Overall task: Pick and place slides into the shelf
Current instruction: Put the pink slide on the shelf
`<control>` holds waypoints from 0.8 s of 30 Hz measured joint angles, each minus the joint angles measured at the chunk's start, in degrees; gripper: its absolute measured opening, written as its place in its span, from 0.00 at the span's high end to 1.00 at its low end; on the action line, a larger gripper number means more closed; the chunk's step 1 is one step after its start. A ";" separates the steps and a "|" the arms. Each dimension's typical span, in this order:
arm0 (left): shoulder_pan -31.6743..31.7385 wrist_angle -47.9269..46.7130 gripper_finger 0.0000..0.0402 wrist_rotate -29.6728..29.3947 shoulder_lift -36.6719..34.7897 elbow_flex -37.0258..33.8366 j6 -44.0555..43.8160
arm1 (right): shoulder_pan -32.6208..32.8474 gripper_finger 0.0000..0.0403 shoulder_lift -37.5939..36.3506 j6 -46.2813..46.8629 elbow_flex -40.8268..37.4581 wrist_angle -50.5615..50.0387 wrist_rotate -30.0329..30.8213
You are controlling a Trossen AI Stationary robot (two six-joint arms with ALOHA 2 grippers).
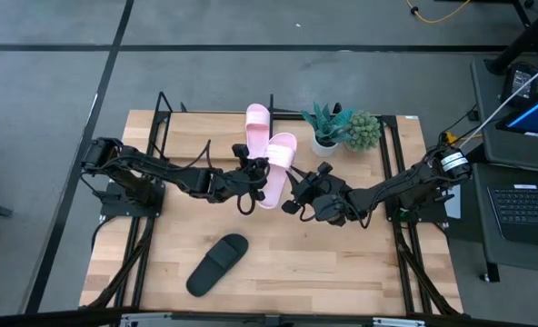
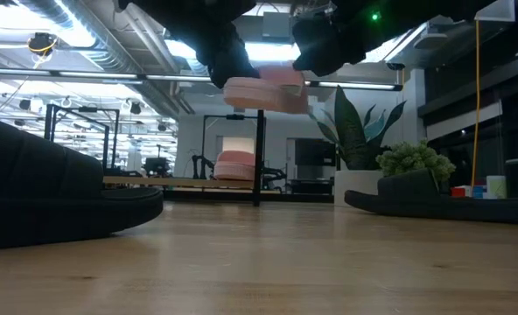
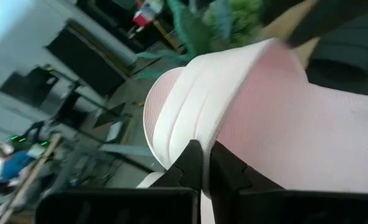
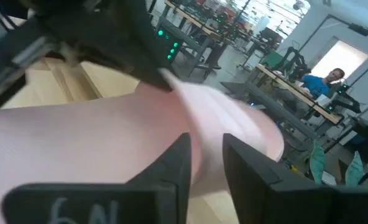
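A pink slide (image 1: 279,166) is gripped above mid-bench, left gripper jaws clamped on it and right gripper jaws opening.

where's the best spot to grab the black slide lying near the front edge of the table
The matte black open-toe slide sandal lies flat and diagonal on the light wooden table, apart from everything else. Probably best to come straight down and close the pincer across its wide strap, fingers on either long side, since the strap stands above the sole.

potted plants (image 1: 340,129), laptop (image 1: 526,173), wooden table (image 1: 342,263)
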 joint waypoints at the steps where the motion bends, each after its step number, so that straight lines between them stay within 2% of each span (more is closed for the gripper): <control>1: 0.00 -0.23 0.99 -1.27 0.00 0.00 0.09 | 0.24 0.74 0.00 -0.05 0.00 0.00 0.01; 4: 0.00 -0.87 0.99 -4.00 0.00 0.00 1.26 | 1.03 0.69 0.00 0.23 0.00 0.00 0.04; 8: -0.71 -1.15 0.99 -4.20 -0.66 -0.02 1.36 | 2.54 0.64 0.00 -0.07 0.00 0.00 0.24; 13: -2.47 -2.07 0.99 -5.66 -3.93 -0.02 1.34 | 4.62 0.63 -0.39 -1.48 0.02 0.05 0.72; 18: -4.45 -5.36 1.00 -7.49 -9.40 -0.02 0.86 | 6.25 0.63 -0.83 -3.00 0.04 -0.16 4.21; 21: -5.10 -8.72 1.00 -7.74 -12.68 -0.02 -1.30 | 6.64 0.68 -0.92 -3.01 0.04 -0.71 4.98; 24: -4.77 -14.60 1.00 -7.40 -15.80 -0.02 -5.36 | 6.70 0.82 -0.92 -3.77 0.02 -1.89 4.96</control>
